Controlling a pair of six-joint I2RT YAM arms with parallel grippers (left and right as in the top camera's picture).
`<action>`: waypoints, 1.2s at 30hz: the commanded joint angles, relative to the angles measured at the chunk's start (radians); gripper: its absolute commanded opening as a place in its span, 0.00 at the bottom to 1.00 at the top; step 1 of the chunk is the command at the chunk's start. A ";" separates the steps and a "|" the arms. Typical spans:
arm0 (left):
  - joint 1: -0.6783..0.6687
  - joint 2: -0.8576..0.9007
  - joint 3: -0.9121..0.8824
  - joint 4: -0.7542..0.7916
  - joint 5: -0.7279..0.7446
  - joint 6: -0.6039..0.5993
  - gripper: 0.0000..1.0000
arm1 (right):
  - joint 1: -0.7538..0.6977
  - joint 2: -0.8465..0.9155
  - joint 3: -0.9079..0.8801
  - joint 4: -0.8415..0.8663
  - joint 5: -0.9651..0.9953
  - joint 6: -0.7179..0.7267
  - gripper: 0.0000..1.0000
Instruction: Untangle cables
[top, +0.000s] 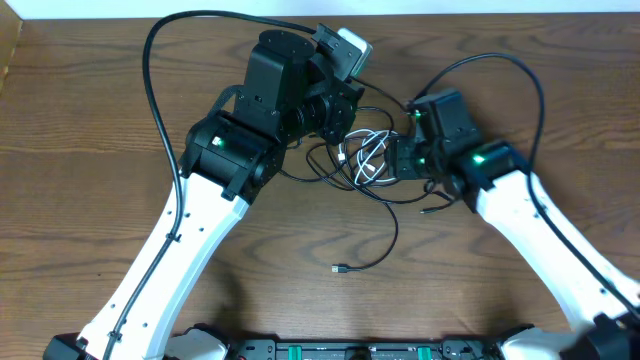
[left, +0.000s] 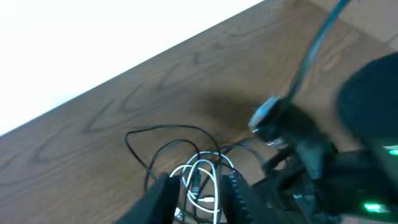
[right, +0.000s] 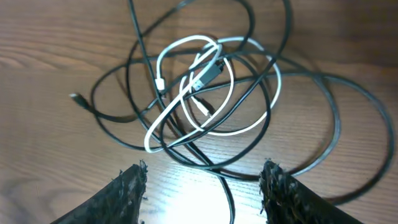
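Observation:
The cables (top: 366, 156) lie in one tangle on the wooden table between my two arms: a white cable (right: 186, 81) looped through thin black cables (right: 323, 106). One black tail runs toward the front and ends in a small plug (top: 340, 268). My left gripper (left: 202, 190) hangs over the tangle's left side, its jaws a little apart with white loops (left: 202, 169) showing in the gap, not pinched. My right gripper (right: 205, 186) stands open low over the tangle's right edge, with one black strand on the table running between its fingers (right: 130, 190).
Thick black arm cables arc over the table at the back left (top: 150, 60) and back right (top: 535, 85). The right arm's wrist (left: 298, 146) sits close beside the left fingers. The table's far edge (left: 124, 78) meets a white wall.

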 joint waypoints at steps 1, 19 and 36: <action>-0.002 -0.012 0.005 -0.003 -0.026 0.005 0.32 | 0.006 0.070 0.015 0.031 -0.040 0.008 0.58; -0.002 -0.012 0.005 -0.006 -0.044 0.005 0.33 | 0.031 0.305 0.015 0.251 -0.192 0.053 0.43; -0.002 -0.012 0.005 -0.025 -0.085 0.031 0.33 | 0.021 0.136 0.015 0.422 -0.162 0.056 0.01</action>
